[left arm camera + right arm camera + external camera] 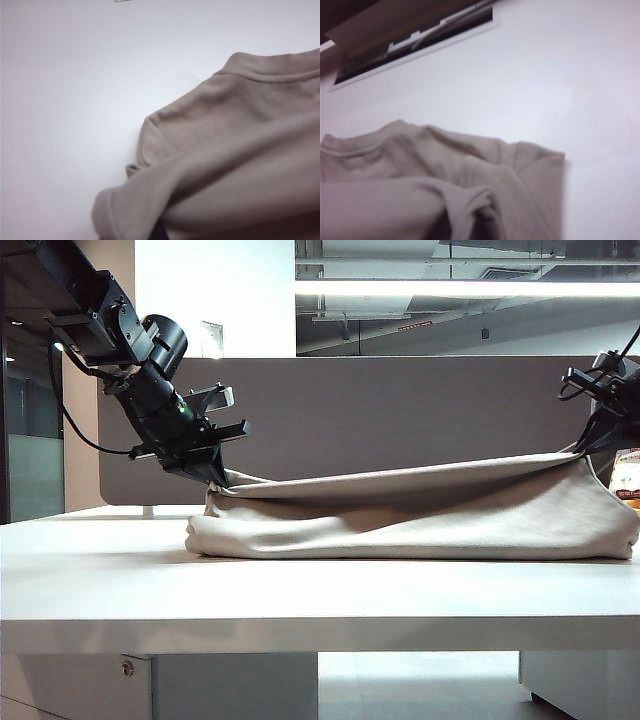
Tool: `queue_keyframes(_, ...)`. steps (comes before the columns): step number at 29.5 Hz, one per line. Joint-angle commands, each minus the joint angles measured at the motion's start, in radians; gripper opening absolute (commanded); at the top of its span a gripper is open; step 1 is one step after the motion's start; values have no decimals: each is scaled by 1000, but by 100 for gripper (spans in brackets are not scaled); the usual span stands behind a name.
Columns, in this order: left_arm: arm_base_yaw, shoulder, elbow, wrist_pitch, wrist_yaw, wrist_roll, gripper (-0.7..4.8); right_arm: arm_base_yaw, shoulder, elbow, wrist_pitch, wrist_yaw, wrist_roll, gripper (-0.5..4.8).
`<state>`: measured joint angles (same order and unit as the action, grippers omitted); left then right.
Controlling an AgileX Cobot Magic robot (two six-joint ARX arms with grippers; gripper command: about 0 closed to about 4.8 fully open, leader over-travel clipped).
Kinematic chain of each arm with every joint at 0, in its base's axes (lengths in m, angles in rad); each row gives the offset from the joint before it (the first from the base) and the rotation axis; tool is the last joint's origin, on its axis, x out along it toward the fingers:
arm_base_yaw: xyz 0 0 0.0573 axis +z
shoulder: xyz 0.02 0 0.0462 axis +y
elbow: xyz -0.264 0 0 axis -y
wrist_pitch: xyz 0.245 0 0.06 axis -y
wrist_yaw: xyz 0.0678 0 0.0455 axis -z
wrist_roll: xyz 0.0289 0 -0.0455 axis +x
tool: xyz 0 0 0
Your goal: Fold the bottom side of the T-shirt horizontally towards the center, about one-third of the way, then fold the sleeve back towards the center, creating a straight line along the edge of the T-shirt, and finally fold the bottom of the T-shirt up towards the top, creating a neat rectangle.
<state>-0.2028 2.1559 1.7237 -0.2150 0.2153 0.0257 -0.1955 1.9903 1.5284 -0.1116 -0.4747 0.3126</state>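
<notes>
Left gripper [215,480]: jaws are closed together on a fold of the T-shirt [420,520] at its left end, the cloth being held a little above the tabletop [300,590] in the exterior view. Right gripper [590,445]: seen only partly at the right border of that view; its jaws are pinched shut on the shirt's right end, held at about the same height. Between the two grips one beige edge is stretched as a taut, nearly level line, and the fabric below it hangs down to the rest of the shirt, which lies bunched on the tabletop. In the left wrist view the T-shirt [235,150] is seen close up, with a stitched neckline band and a rolled hem near the lens, over bare white tabletop [75,75]. In the right wrist view the T-shirt [445,185] shows the same band and a draped fold. A grey partition [400,410] stands behind the tabletop.
</notes>
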Motion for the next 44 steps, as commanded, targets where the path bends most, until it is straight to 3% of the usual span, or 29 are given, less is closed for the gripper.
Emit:
queue_keyframes(1,2,-3,7,74,-9,2,233,-3,6,7,60,13,-5,304)
queue_keyframes(2,2,-3,7,103,-9,1,360,-3,6,7,65,20,-8,354)
queue_keyframes(4,2,-4,7,129,-10,1,441,-3,6,8,72,35,-48,382)
queue_keyframes(8,2,-7,7,104,-11,-20,438,-3,4,8,60,24,-54,381)
queue_keyframes(9,2,-12,7,83,-21,-38,433,-3,2,8,53,24,-50,378)
queue_keyframes(11,10,-26,7,49,-28,-84,386,-8,-3,8,16,23,-32,270)
queue_keyframes(12,13,-37,7,19,-28,-90,293,-9,-5,8,-15,20,-32,117)
queue_keyframes(13,17,-45,7,0,-20,-89,225,-11,-6,8,-30,2,-32,45)
queue_keyframes(14,19,-60,6,-41,-9,-85,91,-12,-6,8,-50,-39,-32,-7)
queue_keyframes(16,19,-89,4,-90,-9,-80,20,-11,-16,8,-87,-83,-39,-6)
queue_keyframes(20,19,-164,-11,-144,-9,-19,16,22,-87,4,-188,-69,-164,-6)
queue_keyframes(25,19,-287,-125,-134,-10,-18,15,40,-215,-111,-161,-60,-148,-6)
queue_keyframes(30,19,-466,-424,-4,-9,-18,11,41,-384,-402,-23,-28,-90,-6)
queue_keyframes(34,19,-490,-563,15,-9,-18,13,38,-416,-545,-16,-14,-73,-6)
queue_keyframes(41,19,-489,-642,36,-9,-19,26,35,-415,-606,-19,-3,-72,-4)
queue_keyframes(44,19,-489,-643,38,-9,-18,27,24,-416,-605,-14,4,-68,28)
